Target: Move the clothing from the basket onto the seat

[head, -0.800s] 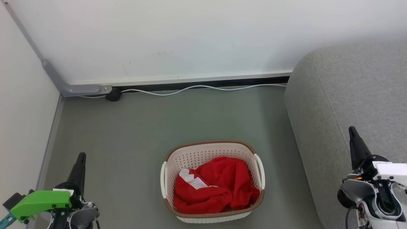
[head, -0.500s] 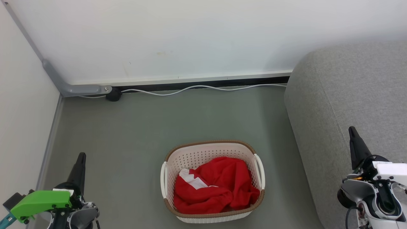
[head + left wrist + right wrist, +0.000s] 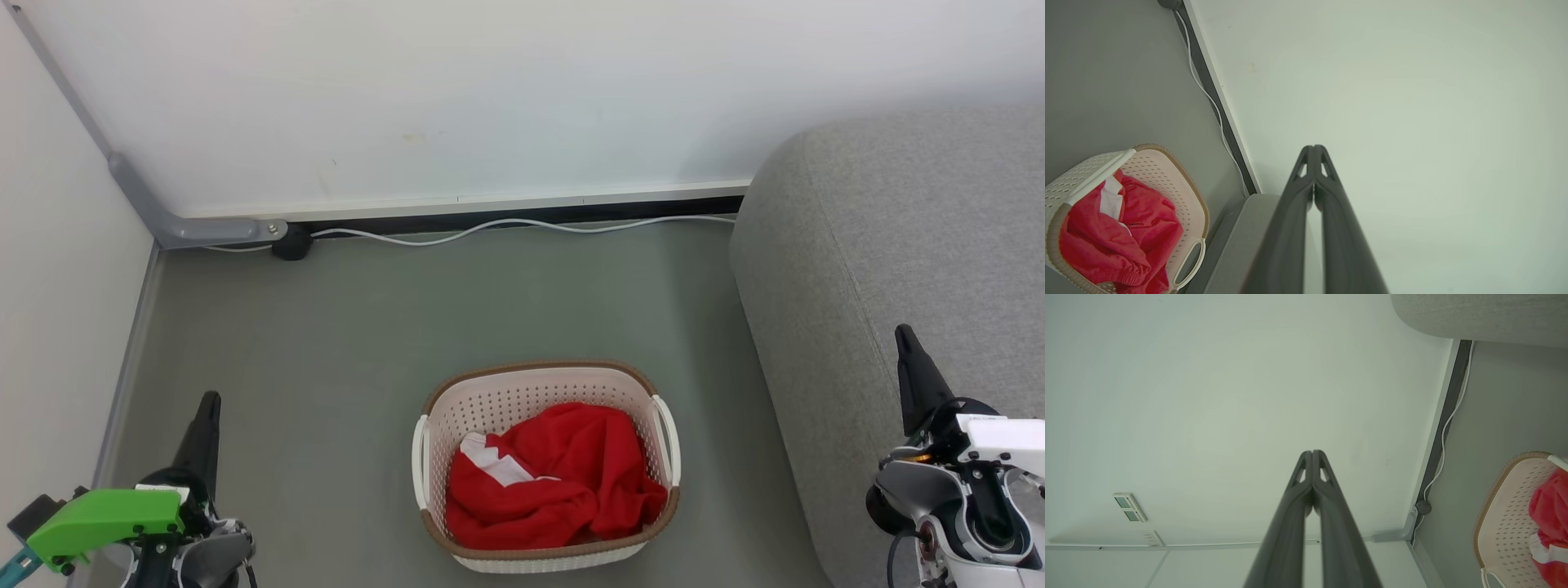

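Clothing (image 3: 555, 478): red heap, white trim, inside basket (image 3: 539, 366), lower centre of frame, on floor (image 3: 367, 327).
Seat (image 3: 898, 229): grey, right side.
Left gripper (image 3: 210, 400), lower left; right gripper (image 3: 904, 333), lower right: jaws pressed together, holding nothing.

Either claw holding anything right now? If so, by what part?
Nothing held: the left claw and right claw are both shut on air, apart from the clothing, which lies in the basket.
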You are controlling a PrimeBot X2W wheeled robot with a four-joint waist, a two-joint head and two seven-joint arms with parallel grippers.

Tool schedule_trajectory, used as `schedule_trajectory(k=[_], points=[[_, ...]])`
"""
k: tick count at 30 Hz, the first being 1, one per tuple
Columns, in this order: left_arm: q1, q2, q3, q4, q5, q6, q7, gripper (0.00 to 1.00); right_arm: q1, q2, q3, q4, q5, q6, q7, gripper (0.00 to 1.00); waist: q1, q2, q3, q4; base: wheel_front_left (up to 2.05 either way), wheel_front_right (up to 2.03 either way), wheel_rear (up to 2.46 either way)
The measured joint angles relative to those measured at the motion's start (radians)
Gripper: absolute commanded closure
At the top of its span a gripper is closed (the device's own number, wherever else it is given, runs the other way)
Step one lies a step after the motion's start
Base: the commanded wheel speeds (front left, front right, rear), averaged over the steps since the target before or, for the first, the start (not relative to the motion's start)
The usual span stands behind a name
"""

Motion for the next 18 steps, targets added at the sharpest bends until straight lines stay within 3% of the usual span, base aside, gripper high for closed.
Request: schedule_trajectory(k=[2,3,18], points=[[0.0,0.0,0.0,0.0,0.0,0.0,0.0,1.0,0.0,0.0,0.0,0.0,0.0,0.0,0.0,1.0,0.0,0.0,0.0,0.0,0.0,0.0,0.0],[0.001,-0.001,-0.001,0.005,0.0,0.0,0.0,0.0,0.002,0.001,0.0,0.004,0.0,0.0,0.0,0.0,0.0,0.0,0.0,0.0,0.0,0.0,0.0],[0.052,-0.026,-0.031,0.037,0.027,0.002,-0.034,0.0,0.059,0.026,0.043,0.053,-0.019,-0.002,-0.034,0.0,0.0,0.0001,-0.002,0.0,0.0,0.0,0.0]])
